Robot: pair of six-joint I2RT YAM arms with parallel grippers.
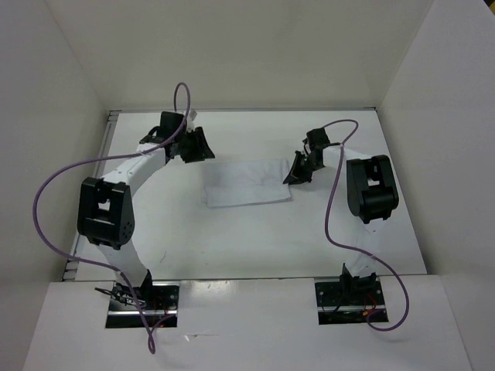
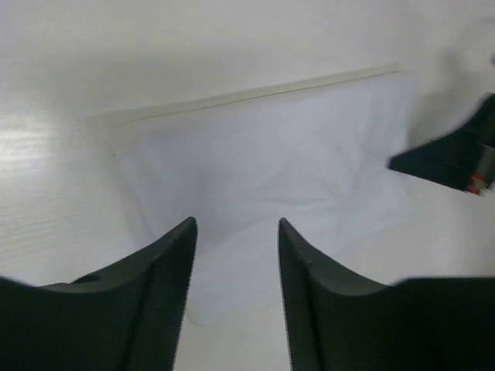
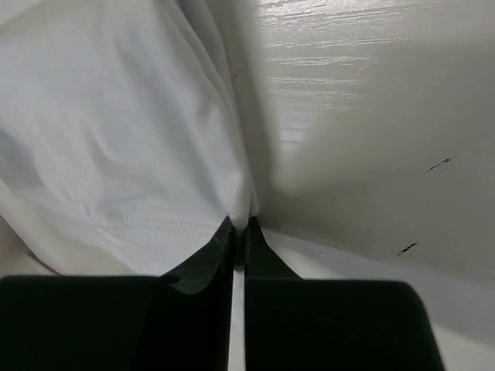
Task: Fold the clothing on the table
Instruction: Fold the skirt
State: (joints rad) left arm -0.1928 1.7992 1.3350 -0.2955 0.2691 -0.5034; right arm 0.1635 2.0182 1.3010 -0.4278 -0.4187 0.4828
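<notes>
One clothing [image 1: 247, 184] only: white, thin, wrinkled, flat as a wide strip on the one table [image 1: 232, 239], between two pincers.

At the right pincer [image 1: 298, 168], the strip's right end. Both fingers closed tight on a fold of the edge. Seen from that wrist, cloth [image 3: 116, 131] drawn up to the tips of the pincer [image 3: 240, 224] and spreading away to their left, one line of stitching just ahead of the left finger. To the right of those tips, bare table [image 3: 371, 116] with a few small dark marks.

At the left pincer [image 1: 203, 147], nothing held: two fingers well parted, tips near the strip's far left corner; not touching it, but well above. From that wrist, between and ahead of the pincer [image 2: 236, 224], the clothing [image 2: 271, 170] stretching away, the right pincer [image 2: 456, 158] a dark blurred shape at its far end. Left of the fingers, bare table [image 2: 46, 178].

Further out, two white arms with black joints: left arm [image 1: 104, 209] and right arm [image 1: 371, 189], each bent toward its own end of the strip. Two purple cables [image 1: 328, 202], one per arm. Two bases [image 1: 143, 308] at the near edge, behind the pincers. Three white walls [image 1: 232, 54] around the table.
</notes>
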